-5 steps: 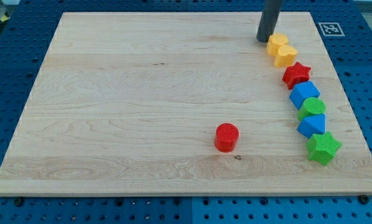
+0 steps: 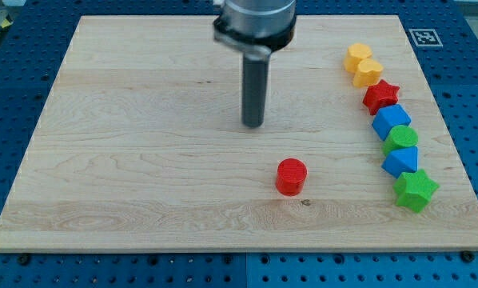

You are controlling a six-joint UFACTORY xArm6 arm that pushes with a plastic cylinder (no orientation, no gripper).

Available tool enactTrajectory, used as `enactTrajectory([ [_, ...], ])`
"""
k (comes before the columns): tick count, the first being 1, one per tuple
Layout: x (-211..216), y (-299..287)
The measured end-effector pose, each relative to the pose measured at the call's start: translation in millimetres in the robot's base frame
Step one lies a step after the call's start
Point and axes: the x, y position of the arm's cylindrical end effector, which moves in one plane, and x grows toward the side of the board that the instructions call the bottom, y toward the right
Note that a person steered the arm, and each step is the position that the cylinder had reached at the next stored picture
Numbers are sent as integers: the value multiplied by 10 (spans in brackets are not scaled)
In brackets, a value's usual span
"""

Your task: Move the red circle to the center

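The red circle (image 2: 291, 177) lies on the wooden board (image 2: 143, 144), below and right of the board's middle. My tip (image 2: 253, 125) rests on the board near its middle, above and a little left of the red circle, apart from it by a clear gap. The rod rises from the tip to the arm's grey end at the view's top.
A curved row of blocks runs down the board's right side: yellow hexagon (image 2: 357, 57), yellow heart (image 2: 368, 72), red star (image 2: 380, 96), blue block (image 2: 391, 122), green circle (image 2: 401, 138), blue block (image 2: 401, 161), green star (image 2: 416, 190). A printed marker (image 2: 424, 37) sits at the top right corner.
My tip has moved from beside the yellow hexagon at the top right down and left to near the board's middle. No block has moved.
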Motion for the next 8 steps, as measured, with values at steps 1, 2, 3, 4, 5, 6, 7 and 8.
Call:
enactTrajectory([
  [1, 572, -155],
  [2, 1239, 39],
  [3, 1568, 516],
  [4, 1561, 571],
  [5, 1478, 608],
  [6, 1279, 659],
  [7, 1110, 659],
  [8, 965, 659],
])
